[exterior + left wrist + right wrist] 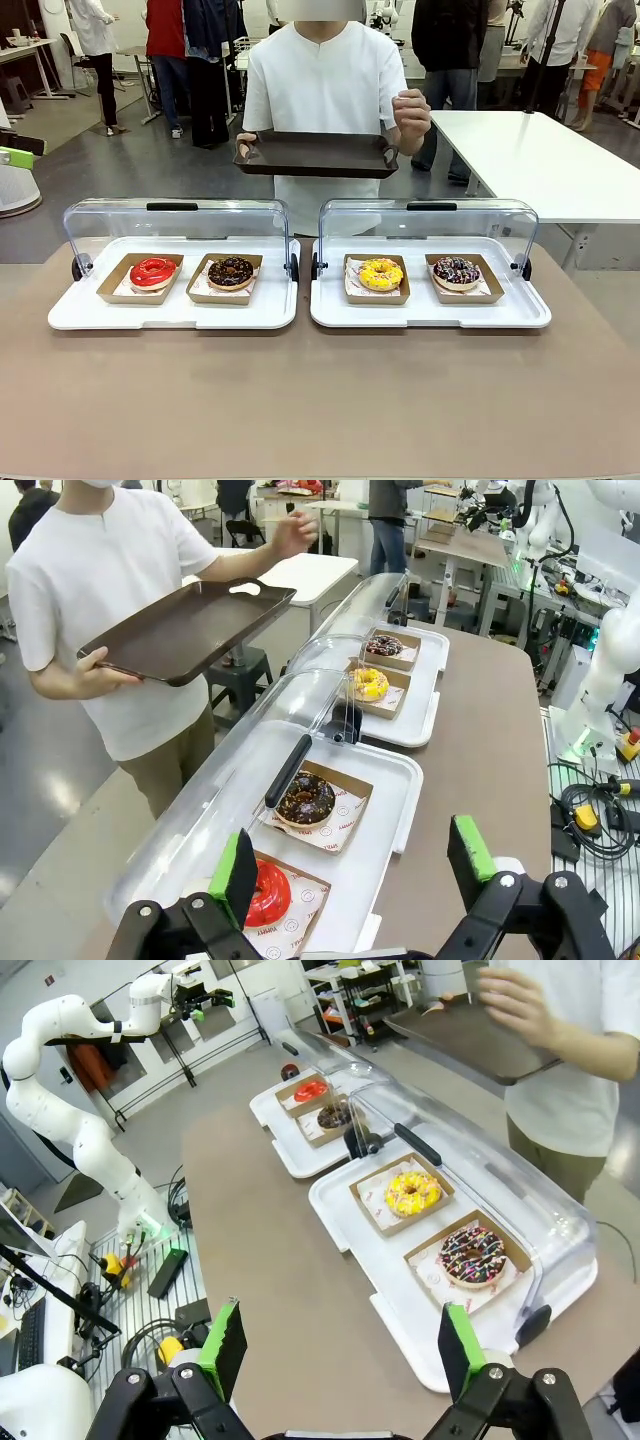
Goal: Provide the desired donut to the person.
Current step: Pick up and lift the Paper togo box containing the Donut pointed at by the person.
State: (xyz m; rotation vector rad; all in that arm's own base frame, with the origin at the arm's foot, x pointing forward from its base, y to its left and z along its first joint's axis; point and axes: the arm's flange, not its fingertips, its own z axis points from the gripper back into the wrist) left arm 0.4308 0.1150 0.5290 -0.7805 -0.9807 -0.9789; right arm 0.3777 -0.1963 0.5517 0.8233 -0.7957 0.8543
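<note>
The left gripper hangs with its jaws wide apart over the near white tray, where a red donut and a chocolate donut sit side by side. Past the far edge of the table, the person holds a dark tray.

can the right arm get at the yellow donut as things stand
Probably yes: the clear lid is swung back, the yellow donut lies uncovered, and nothing stands between it and the open right gripper.

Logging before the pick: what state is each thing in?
Left case lid, raised open.
Right case lid, raised open.
Brown tray, empty, held by the person.
Robot's left hand, open, holding nothing.
Robot's right hand, open, holding nothing.
</note>
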